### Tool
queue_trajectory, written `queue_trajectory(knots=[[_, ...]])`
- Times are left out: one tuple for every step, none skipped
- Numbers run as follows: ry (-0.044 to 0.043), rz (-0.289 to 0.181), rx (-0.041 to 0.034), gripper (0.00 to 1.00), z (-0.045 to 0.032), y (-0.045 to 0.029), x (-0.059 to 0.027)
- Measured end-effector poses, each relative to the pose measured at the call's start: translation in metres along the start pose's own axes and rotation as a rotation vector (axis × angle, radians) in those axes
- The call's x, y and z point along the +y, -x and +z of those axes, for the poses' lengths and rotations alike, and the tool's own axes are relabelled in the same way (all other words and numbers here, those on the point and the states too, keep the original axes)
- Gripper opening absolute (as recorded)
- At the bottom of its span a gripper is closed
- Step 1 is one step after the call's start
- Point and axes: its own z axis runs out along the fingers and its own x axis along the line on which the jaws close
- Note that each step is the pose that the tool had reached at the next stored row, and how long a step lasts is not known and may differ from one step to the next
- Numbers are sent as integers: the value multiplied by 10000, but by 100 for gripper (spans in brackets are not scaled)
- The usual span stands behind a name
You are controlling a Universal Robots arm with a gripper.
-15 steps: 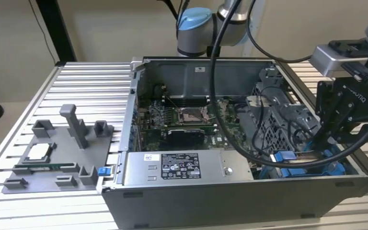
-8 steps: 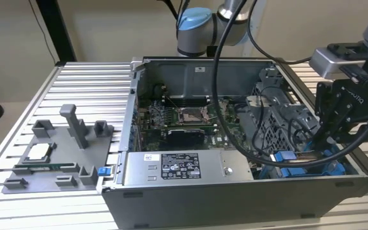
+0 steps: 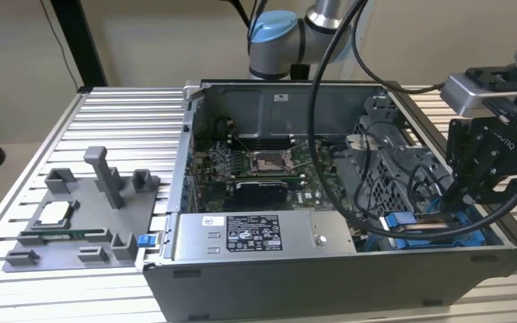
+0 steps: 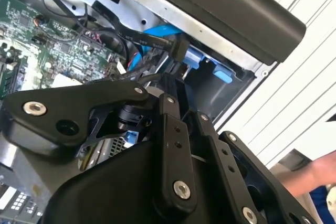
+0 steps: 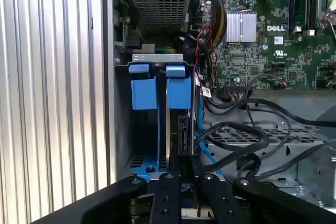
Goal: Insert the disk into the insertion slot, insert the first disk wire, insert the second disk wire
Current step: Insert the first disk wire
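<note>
The disk (image 5: 168, 129) stands edge-on in the insertion slot (image 5: 143, 90), a bay with bright blue rails in the case's front corner on the exterior view's right. In the exterior view the blue carrier (image 3: 420, 225) lies low in that bay. A black disk wire connector (image 5: 184, 135) sits against the disk's edge, its flat cable (image 4: 152, 38) trailing toward the motherboard. My gripper (image 5: 182, 165) hangs right over it, fingers drawn close together on the connector (image 4: 178, 51). The black gripper (image 3: 474, 182) reaches down into the bay. The contact itself is partly hidden by the fingers.
The open case holds a green motherboard (image 3: 258, 168), a grey labelled power-supply box (image 3: 250, 235) and loose black cables (image 5: 247, 140) beside the bay. A grey fixture (image 3: 79, 222) with small parts sits on the slatted table at the exterior view's left. A person's hand (image 4: 315, 174) is nearby.
</note>
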Motion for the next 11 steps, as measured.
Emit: queue_trajectory(knots=[[4,-1,-109,0,4,-1,-5],[8,-2,-203,0,10,-2,-7],[9,-1,-245,0,18,-5,-9],[9,-2,-249,0,22,-8,-11],[9,-3,-248,0,25,-13,-12],[9,-3,-247,0,29,-23,-12],[9,-4,-250,0,34,-34,-13],[9,6,-250,0,38,-43,-14],[9,20,-251,0,43,-47,-14],[8,36,-251,0,48,-51,-14],[8,51,-253,0,54,-52,-14]])
